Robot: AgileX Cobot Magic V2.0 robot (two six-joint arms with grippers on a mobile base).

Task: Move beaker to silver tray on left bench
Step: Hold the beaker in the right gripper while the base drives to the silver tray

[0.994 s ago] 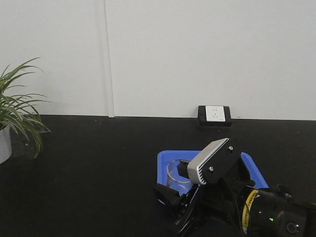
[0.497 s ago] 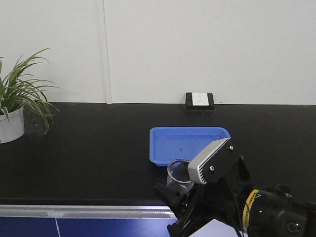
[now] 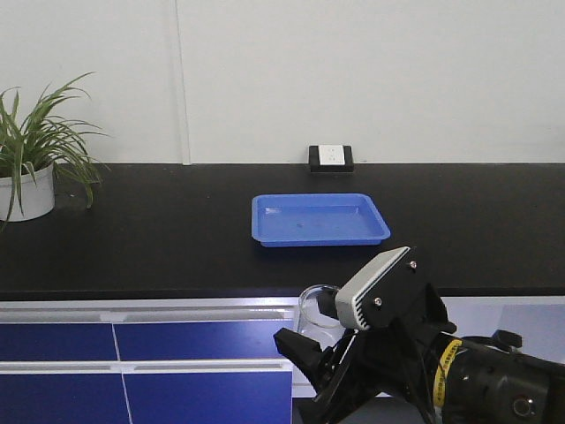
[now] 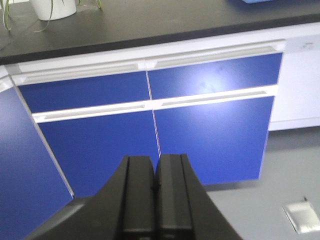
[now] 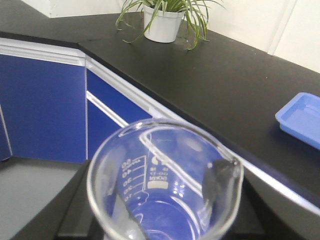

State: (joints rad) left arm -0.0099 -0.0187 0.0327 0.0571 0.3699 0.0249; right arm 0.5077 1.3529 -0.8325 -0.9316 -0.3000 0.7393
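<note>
1. At the near right of the front view, the right gripper (image 3: 311,343) has its fingers (image 5: 221,175) clamped on the beaker (image 3: 318,305), with a dark pad against the glass wall on either side.
2. The beaker stands upright in that grip. It is clear glass with white graduation marks on its side and a thin rim with a pouring lip.
3. It hangs in the air off the counter (image 3: 159,238), nearer than the front edge and in front of the blue cabinet fronts (image 3: 132,353).
4. A blue tray (image 3: 320,219) lies flat on the counter straight beyond the beaker and well apart from it.
5. A wall socket (image 3: 330,157) sits at the counter's far edge behind the tray.
6. A potted plant (image 3: 35,150) in a white pot stands at the far left.
7. The left gripper (image 4: 156,162) faces the blue cabinet fronts. Its fingers are pressed flat together with nothing between them.
8. Grey floor (image 4: 290,165) shows below and to the right of it.
</note>
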